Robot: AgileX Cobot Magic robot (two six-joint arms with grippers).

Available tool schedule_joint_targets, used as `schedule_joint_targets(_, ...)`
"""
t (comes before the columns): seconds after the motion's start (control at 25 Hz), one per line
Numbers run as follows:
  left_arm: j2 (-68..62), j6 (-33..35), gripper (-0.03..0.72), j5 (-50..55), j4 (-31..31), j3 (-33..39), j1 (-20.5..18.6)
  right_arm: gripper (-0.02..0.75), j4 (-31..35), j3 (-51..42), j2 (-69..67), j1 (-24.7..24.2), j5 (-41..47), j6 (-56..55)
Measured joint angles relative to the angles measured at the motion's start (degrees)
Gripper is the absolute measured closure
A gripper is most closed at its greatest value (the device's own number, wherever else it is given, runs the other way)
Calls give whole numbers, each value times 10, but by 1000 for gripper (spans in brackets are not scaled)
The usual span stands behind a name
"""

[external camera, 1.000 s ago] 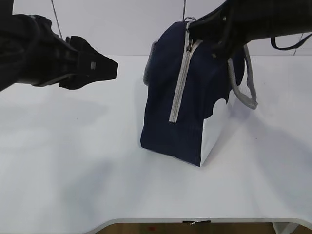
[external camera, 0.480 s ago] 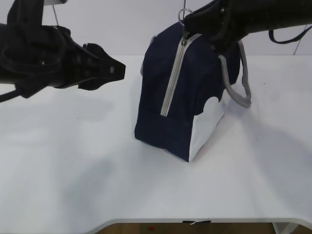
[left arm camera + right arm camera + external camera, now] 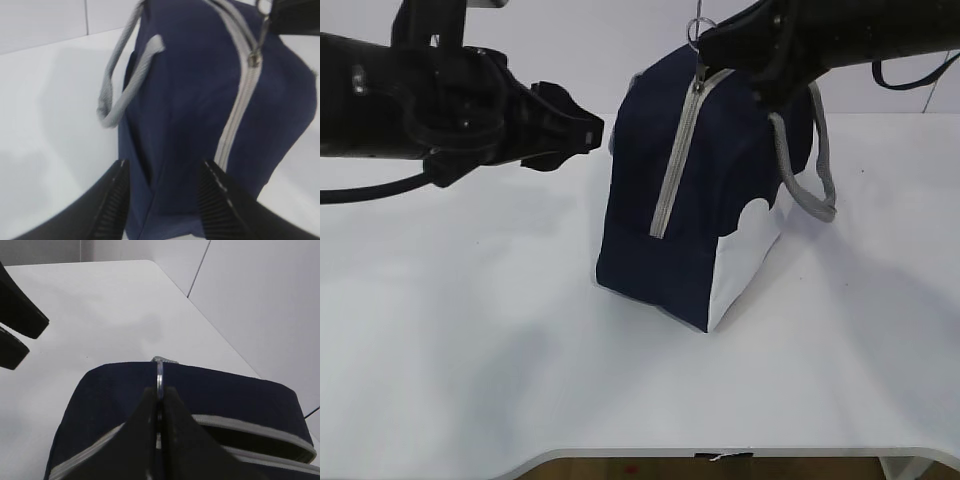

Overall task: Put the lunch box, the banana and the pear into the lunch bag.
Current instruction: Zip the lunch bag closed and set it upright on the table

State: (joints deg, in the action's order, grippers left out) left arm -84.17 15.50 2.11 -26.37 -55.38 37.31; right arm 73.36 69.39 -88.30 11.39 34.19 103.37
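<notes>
The navy lunch bag stands tilted on the white table, its grey zipper closed along the near face. My right gripper is above the bag's top, shut on the metal zipper pull ring. My left gripper is open just left of the bag's upper left side. In the left wrist view its fingers stand wide apart with the bag's end ahead between them, no contact visible. The lunch box, the banana and the pear are out of view.
Grey handles hang on both sides of the bag. The white table spreads left and in front, with its front edge near the bottom. A pale wall stands behind.
My left gripper has moved right, close to the bag's side. The bag's base slid left and it tipped as my right gripper shifted left and up a second ago; since then it holds still.
</notes>
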Motion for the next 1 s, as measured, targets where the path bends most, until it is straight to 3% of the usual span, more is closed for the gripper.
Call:
schedule_joint_targets(0.76,-103,0,341,-29,22,-72,11,731,0,0,0,0,-2,-9)
schedule_joint_targets(1.0,-125,0,391,-45,22,-78,11,731,0,0,0,0,-2,-9)
